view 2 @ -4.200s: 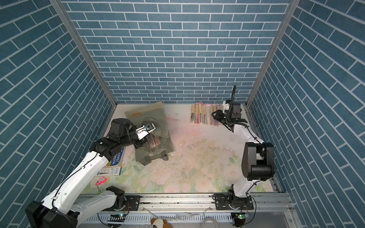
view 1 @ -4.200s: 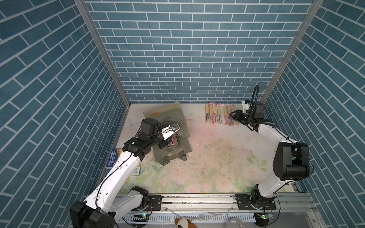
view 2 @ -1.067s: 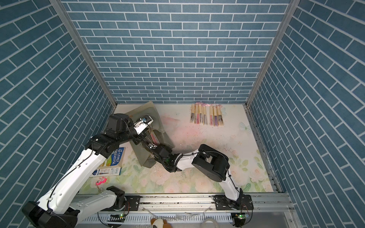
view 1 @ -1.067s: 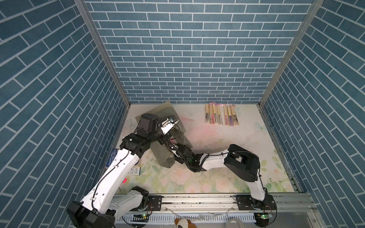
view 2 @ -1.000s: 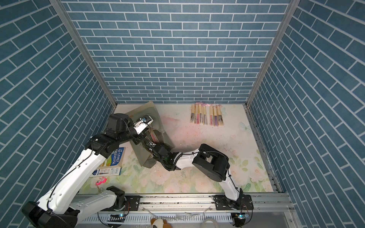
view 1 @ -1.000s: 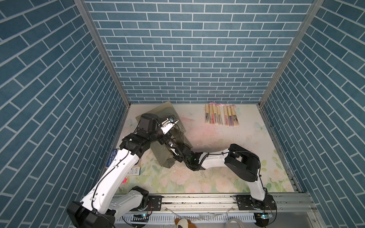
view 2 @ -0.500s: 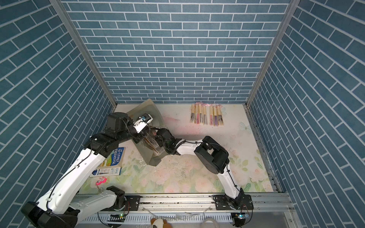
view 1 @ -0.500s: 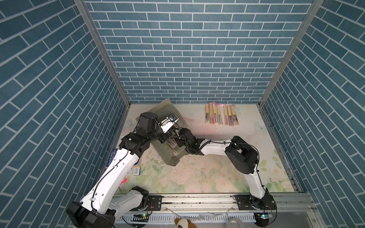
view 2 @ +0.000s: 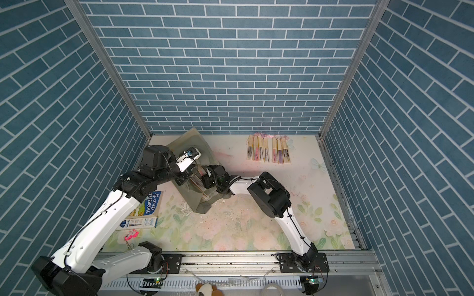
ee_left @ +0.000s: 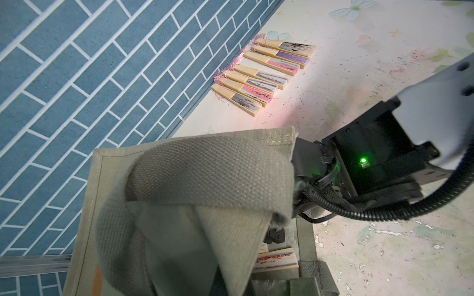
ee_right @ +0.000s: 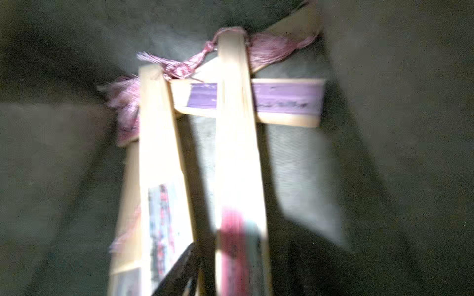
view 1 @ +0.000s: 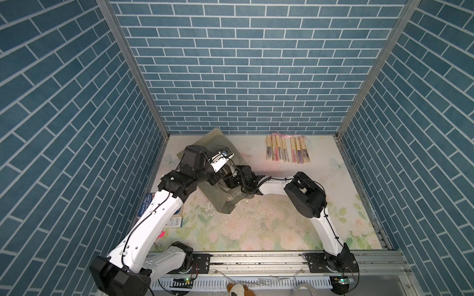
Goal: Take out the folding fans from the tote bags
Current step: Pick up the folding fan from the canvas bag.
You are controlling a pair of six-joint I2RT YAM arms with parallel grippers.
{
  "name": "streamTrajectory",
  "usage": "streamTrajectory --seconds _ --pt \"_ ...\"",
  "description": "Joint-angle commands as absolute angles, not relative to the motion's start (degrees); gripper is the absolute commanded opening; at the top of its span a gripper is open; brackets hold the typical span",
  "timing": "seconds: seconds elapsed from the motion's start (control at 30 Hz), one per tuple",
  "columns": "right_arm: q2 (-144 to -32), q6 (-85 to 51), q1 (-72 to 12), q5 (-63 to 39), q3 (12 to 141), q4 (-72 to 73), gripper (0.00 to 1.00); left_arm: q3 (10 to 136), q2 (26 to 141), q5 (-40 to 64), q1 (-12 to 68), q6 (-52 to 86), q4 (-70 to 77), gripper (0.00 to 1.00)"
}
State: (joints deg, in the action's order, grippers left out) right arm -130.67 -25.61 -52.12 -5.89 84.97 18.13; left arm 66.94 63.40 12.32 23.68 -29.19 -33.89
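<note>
At mid-frame, left claw (view 1: 222, 176) was shut on the tote's (view 1: 223, 202) strap, holding the mouth up so right claw (view 2: 208, 180) could reach fans (ee_right: 238, 153) inside. Farther, upper right, a row (view 1: 286, 152) of seven lay sorted on the table (view 1: 282, 205).

The right arm (view 1: 273, 186) was far off by the row of fans (view 1: 284, 151) before. It has swung across and poked into the tote bag (view 1: 225, 205), which shifted a little.
</note>
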Motion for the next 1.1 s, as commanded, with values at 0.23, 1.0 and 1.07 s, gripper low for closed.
streamTrajectory --seconds 0.23,1.0,1.07 --pt "-133.7 -41.3 -49.5 -21.6 85.5 20.3 0.33 67.5 62.0 14.2 24.3 -29.5 -34.1 0.0" --pt "-115.1 -35.9 -49.6 -18.4 67.7 19.9 0.1 67.2 61.5 9.8 24.7 -28.8 -32.1 0.0" --pt "-114.7 -33.6 -50.4 -17.2 67.8 17.6 0.09 67.2 61.6 10.1 24.9 -28.5 -31.7 0.0"
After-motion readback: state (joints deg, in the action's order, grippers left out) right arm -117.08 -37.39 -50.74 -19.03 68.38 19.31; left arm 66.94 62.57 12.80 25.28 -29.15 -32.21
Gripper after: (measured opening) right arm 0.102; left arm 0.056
